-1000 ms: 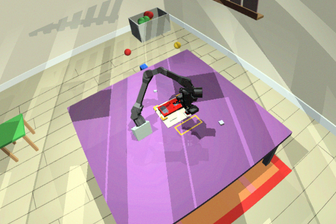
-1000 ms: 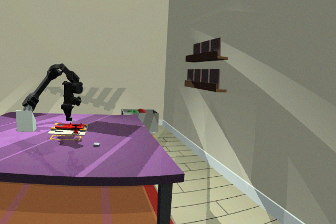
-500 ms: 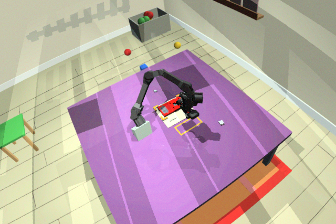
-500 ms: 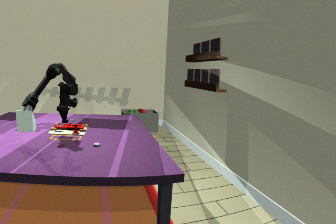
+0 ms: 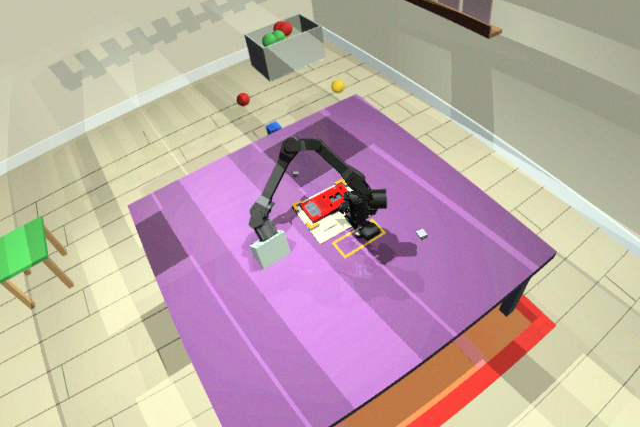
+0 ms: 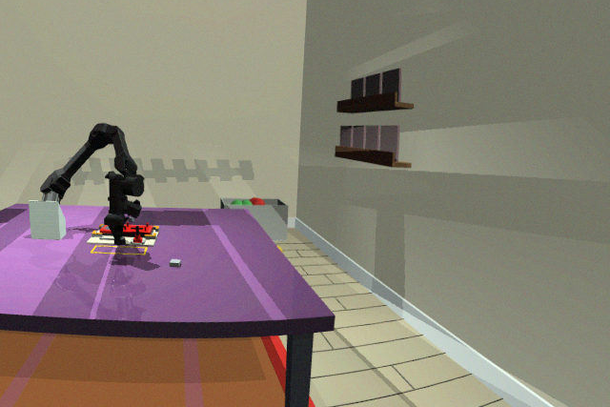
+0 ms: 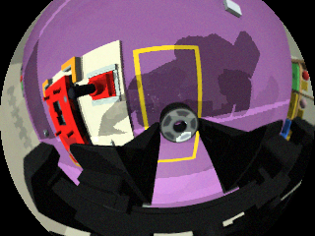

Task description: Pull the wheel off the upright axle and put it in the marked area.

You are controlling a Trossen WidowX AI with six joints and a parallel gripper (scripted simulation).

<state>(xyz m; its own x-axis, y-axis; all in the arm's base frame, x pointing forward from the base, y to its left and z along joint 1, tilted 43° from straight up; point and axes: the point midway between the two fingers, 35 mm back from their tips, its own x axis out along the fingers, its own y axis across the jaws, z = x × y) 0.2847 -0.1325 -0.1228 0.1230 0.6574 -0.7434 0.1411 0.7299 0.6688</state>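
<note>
Arm: bent over the purple table [image 5: 423,277], its gripper [image 7: 179,133] pointing down at the yellow outline [image 7: 167,104] that marks the drop area.

Jaws: pinching the wheel [image 7: 179,124], a small grey disc with a dark hub, seen end-on between the two dark fingers.

Wheel position: off the axle [image 7: 85,90], in the gripper, over the yellow outline; in the top view the gripper [image 5: 366,230] sits at the outline's far corner [image 5: 378,228].

Axle: a short dark peg on the red block [image 7: 104,87], bare, beside the outline on the white sheet [image 7: 98,69].

Step in hand: carrying and lowering the wheel into the marked area, by my judgement.

Next move: finish the descent until the wheel rests inside the outline, spread the fingers, then lift away without brushing anything.

Hard to make out: whether the wheel already touches the table; the exterior view shows the gripper [image 6: 119,239] very low, but the gap cannot be judged.

Cut off: the fingers' outer faces, lost in the wrist view's dark rim.

Bystander: a small grey block [image 5: 421,233] lies well apart.
</note>
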